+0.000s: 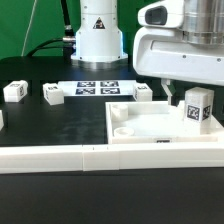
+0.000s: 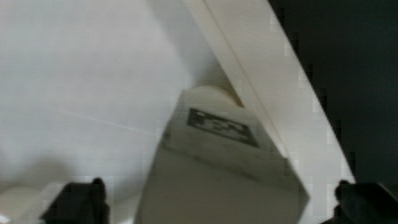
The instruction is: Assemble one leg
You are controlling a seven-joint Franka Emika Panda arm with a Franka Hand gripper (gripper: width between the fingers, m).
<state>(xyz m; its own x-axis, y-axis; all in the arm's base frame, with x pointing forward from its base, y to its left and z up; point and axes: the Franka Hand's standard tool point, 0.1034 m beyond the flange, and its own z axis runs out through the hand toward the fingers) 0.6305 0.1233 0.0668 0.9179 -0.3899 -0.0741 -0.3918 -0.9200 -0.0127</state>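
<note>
The leg (image 1: 196,106), a small white post with a black-and-white tag, stands slightly tilted at the right side of the flat white panel (image 1: 150,128). My gripper (image 1: 178,88) hangs just above it. In the wrist view the leg (image 2: 228,150) lies between the two dark fingers (image 2: 75,203), with a gap showing on each side. The jaws stand wide apart and do not touch the leg. The leg's lower end and how it meets the panel are hidden.
Four more small white legs lie on the black table: three at the exterior view's left (image 1: 14,90) (image 1: 52,94) and one behind the panel (image 1: 143,93). The marker board (image 1: 97,87) lies before the robot base. A white rail (image 1: 90,157) runs along the front.
</note>
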